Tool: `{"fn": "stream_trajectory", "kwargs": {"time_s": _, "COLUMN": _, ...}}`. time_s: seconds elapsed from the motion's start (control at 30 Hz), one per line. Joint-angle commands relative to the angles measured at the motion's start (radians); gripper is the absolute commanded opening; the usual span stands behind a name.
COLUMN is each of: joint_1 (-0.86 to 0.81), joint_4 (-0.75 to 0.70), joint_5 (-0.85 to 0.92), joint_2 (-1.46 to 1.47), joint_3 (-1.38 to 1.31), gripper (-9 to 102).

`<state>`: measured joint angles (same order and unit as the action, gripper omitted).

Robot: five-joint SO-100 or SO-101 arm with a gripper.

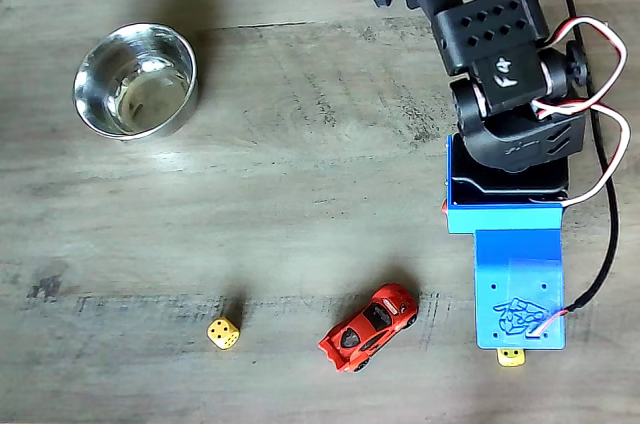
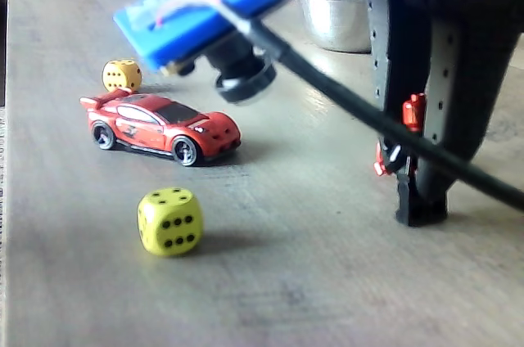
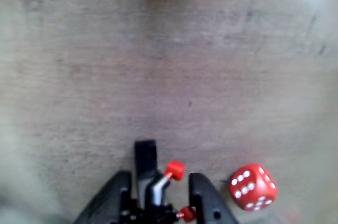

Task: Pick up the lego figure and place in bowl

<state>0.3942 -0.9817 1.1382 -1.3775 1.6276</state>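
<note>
In the wrist view the lego figure (image 3: 157, 189), black with red knobs, sits loosely between my gripper's (image 3: 158, 182) two open black fingers, which do not yet press on it. In a fixed view from the side, the gripper (image 2: 420, 200) stands upright with its tips on the table, and the figure's red parts (image 2: 412, 111) show between the fingers. From above, my arm (image 1: 500, 74) and its blue wrist plate (image 1: 518, 284) hide the fingers and most of the figure. The shiny steel bowl (image 1: 135, 81) stands far off at the upper left, also seen as the bowl (image 2: 336, 11) behind the arm.
A red die (image 3: 252, 187) lies just right of the fingers. A red toy car (image 1: 368, 327), a yellow die (image 1: 223, 333) and another yellow die (image 2: 169, 221) lie on the wooden table near its front. A black cable (image 2: 368, 118) hangs across the side view.
</note>
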Motion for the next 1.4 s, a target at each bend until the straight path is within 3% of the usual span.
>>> {"fn": "stream_trajectory", "kwargs": {"time_s": 0.0, "joint_1": -0.005, "joint_4": 0.012, "joint_5": 0.003, "joint_2": -0.005, "joint_3": -0.008, "gripper": 12}}
{"fn": "stream_trajectory", "kwargs": {"time_s": 1.13, "joint_1": 0.014, "joint_4": 0.014, "joint_5": 0.002, "joint_2": 0.018, "joint_3": -0.009, "gripper": 12}}
{"fn": "stream_trajectory", "kwargs": {"time_s": 1.37, "joint_1": 0.014, "joint_4": 0.015, "joint_5": 0.002, "joint_2": 0.018, "joint_3": -0.009, "gripper": 2}}
